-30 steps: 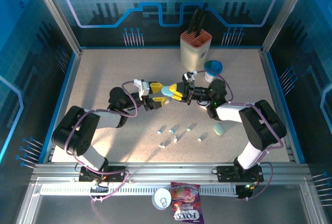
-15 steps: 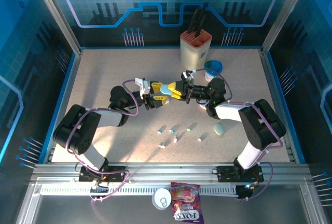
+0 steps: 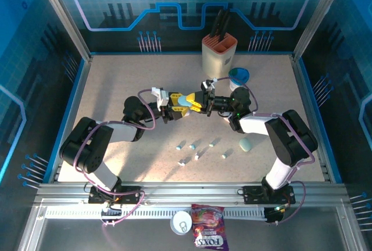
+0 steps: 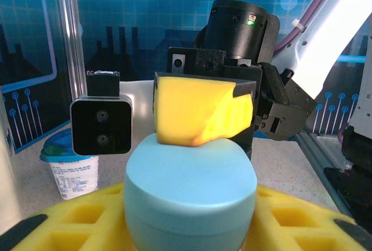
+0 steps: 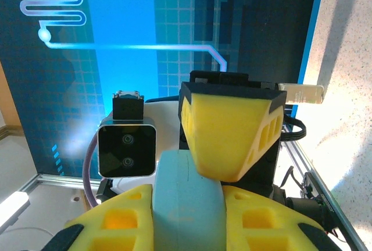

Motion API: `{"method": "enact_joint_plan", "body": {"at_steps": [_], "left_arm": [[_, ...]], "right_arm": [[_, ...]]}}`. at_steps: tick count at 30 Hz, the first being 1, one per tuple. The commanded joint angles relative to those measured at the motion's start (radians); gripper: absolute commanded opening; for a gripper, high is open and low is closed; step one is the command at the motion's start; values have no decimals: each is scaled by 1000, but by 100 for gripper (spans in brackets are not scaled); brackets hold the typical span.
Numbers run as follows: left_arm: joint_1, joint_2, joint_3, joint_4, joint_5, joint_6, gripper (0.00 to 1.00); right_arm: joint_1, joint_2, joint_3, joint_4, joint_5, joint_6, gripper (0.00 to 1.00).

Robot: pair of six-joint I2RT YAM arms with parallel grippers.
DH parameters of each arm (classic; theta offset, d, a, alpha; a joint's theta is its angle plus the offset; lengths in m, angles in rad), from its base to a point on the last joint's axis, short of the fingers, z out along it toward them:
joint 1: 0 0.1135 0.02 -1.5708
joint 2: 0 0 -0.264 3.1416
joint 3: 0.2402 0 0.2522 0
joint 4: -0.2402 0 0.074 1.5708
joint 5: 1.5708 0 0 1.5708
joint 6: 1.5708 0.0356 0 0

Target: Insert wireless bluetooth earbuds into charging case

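Note:
A pale blue, pebble-shaped charging case hangs above the middle of the table between both grippers. My right gripper is shut on it from the right; in the right wrist view the case is wedged between its yellow fingers. My left gripper is shut on the same case from the left, yellow pads flanking it on both sides. Several tiny earbuds lie loose on the table in front of the grippers, untouched.
A second pale case lies on the table at the right. A knife block and a blue-lidded tub stand at the back. A white cup and a snack bag lie beyond the front rail.
The left gripper's jaws have narrowed onto the case. Both grippers and the case have stayed almost in place. The earbuds on the table have not moved.

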State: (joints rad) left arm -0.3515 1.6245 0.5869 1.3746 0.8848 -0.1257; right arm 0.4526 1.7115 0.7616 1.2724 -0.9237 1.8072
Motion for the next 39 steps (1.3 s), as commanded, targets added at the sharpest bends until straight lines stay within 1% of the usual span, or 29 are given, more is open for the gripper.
{"method": "enact_joint_plan", "body": {"at_steps": [1, 3, 4, 7, 8, 9, 11, 13, 15, 16, 19, 22, 24, 26, 27, 29, 31, 32, 34, 37, 39], "left_arm": [[-6, 14, 18, 27, 34, 5, 36], [-6, 12, 15, 28, 36, 3, 33], [-6, 11, 13, 28, 35, 4, 33], [-6, 6, 7, 27, 34, 7, 32], [-6, 3, 7, 26, 36, 3, 32], [-6, 2, 5, 26, 37, -3, 32], [-6, 0, -1, 25, 36, -6, 32], [-6, -4, -8, 26, 37, -6, 32], [-6, -5, -13, 26, 39, -8, 32], [-6, -1, -13, 26, 41, -14, 32], [-7, 9, -3, 26, 65, -39, 32], [-14, 5, -3, 27, 72, -50, 32], [-21, -5, -8, 26, 74, -55, 33], [-29, -16, -16, 26, 72, -55, 33], [-33, -22, -20, 26, 71, -58, 33], [-39, -27, -25, 27, 68, -66, 33], [-44, -32, -25, 26, 68, -76, 33], [-46, -35, -25, 26, 67, -80, 33], [-51, -45, -28, 26, 62, -84, 33], [-55, -63, -40, 26, 55, -80, 33], [-56, -70, -47, 26, 57, -80, 33]], "right_arm": [[12, 14, 16, 7, -6, -20, 8], [12, 12, 16, -4, -7, -26, 11], [12, 8, 17, -20, -9, -37, 16], [10, -20, 16, -107, -12, -104, 41], [9, -34, 16, -148, -12, -143, 50], [5, -52, 15, -195, -8, -187, 56], [-7, -92, 12, -299, -5, -281, 66], [-21, -138, 8, -412, 9, -385, 73], [-38, -184, 16, -536, 13, -498, 75], [-43, -203, 23, -588, 11, -549, 78], [-69, -266, 61, -790, 6, -744, 82], [-81, -328, 147, -1098, 49, -1031, 83], [-62, -364, 248, -1375, 160, -1264, 84], [-18, -385, 329, -1563, 291, -1448, 86], [8, -388, 360, -1625, 336, -1534, 87], [54, -396, 395, -1682, 380, -1659, 88], [101, -397, 413, -1708, 442, -1737, 89], [135, -397, 431, -1726, 497, -1772, 89], [189, -384, 468, -1756, 599, -1813, 90], [217, -372, 496, -1769, 682, -1832, 91], [220, -373, 499, -1767, 716, -1836, 91]]}}
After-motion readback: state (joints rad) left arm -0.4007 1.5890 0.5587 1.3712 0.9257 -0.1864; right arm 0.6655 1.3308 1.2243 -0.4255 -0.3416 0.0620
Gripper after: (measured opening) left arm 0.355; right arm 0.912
